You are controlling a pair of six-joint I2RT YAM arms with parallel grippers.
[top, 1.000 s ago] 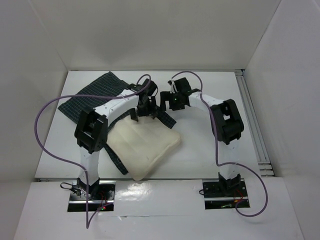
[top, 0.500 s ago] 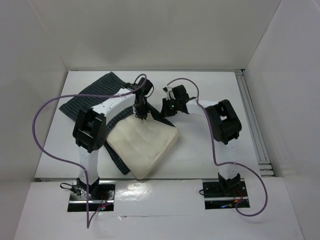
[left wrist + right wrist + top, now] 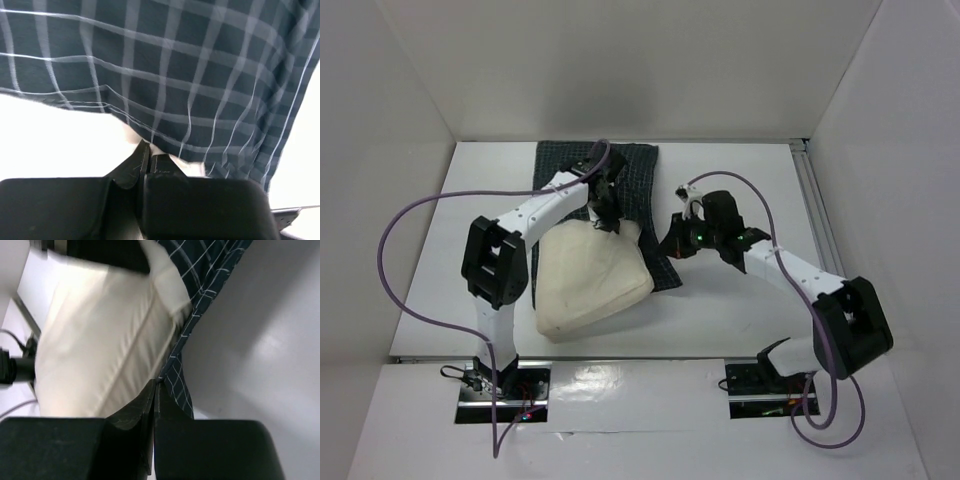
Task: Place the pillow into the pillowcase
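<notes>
The cream pillow (image 3: 585,280) lies in the middle of the table, its far end under the dark checked pillowcase (image 3: 630,175). My left gripper (image 3: 608,222) is at the pillow's far corner, shut on the pillowcase's hem. In the left wrist view the checked pillowcase (image 3: 190,75) hangs over the closed left gripper (image 3: 149,152), and a strip of pillow (image 3: 192,168) shows beside it. My right gripper (image 3: 677,247), to the right of the pillow, is shut on the pillowcase's near right edge. The right wrist view shows that right gripper (image 3: 155,385) pinching the pillowcase (image 3: 177,375) beside the pillow (image 3: 100,340).
An aluminium rail (image 3: 825,250) runs along the table's right side. White walls close in the back and both sides. Purple cables (image 3: 395,260) loop from each arm. Bare table (image 3: 740,190) lies at the back right.
Both grippers have shut on the pillowcase. The cloth has come from the back left to the back centre. The right arm has swung out to the right, and the pillow has shifted left.
</notes>
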